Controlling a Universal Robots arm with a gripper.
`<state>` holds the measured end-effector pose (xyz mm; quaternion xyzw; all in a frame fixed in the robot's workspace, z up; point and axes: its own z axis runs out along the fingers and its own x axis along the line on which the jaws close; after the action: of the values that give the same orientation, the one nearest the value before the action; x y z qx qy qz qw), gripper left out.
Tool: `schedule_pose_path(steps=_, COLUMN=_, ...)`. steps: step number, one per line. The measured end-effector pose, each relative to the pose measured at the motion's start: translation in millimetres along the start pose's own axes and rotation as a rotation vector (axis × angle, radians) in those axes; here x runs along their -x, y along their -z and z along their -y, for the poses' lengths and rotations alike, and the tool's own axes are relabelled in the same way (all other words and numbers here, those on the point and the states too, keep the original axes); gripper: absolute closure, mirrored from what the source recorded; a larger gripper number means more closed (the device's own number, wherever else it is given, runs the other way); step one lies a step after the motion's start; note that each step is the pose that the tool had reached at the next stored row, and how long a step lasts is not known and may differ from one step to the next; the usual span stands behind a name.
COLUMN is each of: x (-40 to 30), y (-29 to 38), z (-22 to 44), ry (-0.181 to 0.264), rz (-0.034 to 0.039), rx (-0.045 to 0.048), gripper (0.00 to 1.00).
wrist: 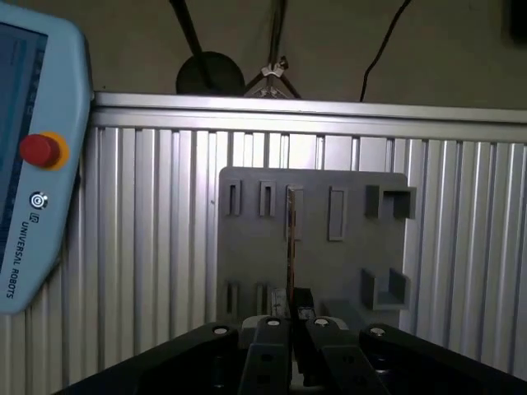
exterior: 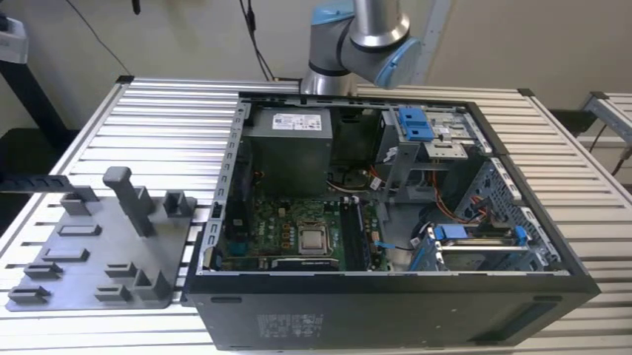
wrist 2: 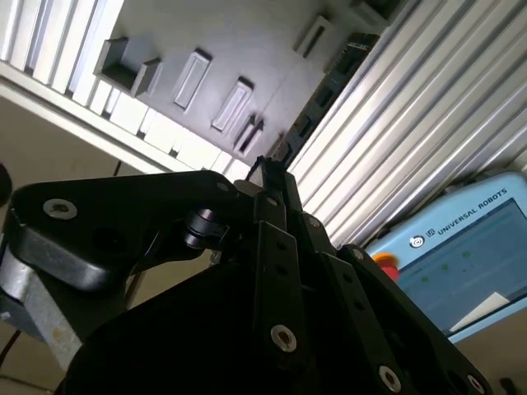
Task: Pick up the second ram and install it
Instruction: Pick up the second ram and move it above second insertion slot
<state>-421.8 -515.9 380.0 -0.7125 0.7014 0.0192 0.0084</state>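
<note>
A slatted metal table (exterior: 168,126) carries an open computer case (exterior: 395,310) and, to the exterior view's left of it, a grey fixture tray (exterior: 94,259). In the first wrist view the gripper (wrist: 295,319) hangs over that tray, its fingers drawn close together on the second ram (wrist: 290,239) (seen edge-on, a thin straight line). The stick is held aloft, off the tray.

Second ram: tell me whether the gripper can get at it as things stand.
Probably yes, it seems to have it already. In the first wrist view the gripper looks closed on the second ram, seen edge-on above the grey tray, with nothing between them.
</note>
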Motion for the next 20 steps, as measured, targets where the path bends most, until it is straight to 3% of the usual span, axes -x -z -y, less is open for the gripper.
schedule_pose_path(steps=10, x=0.9, y=22.0, z=-0.4, ry=0.0, rz=0.0, rx=0.0, gripper=0.86)
schedule_pose_path(steps=20, x=1.5, y=38.0, z=-0.6, ry=0.0, rz=0.0001, rx=-0.0001, gripper=0.86)
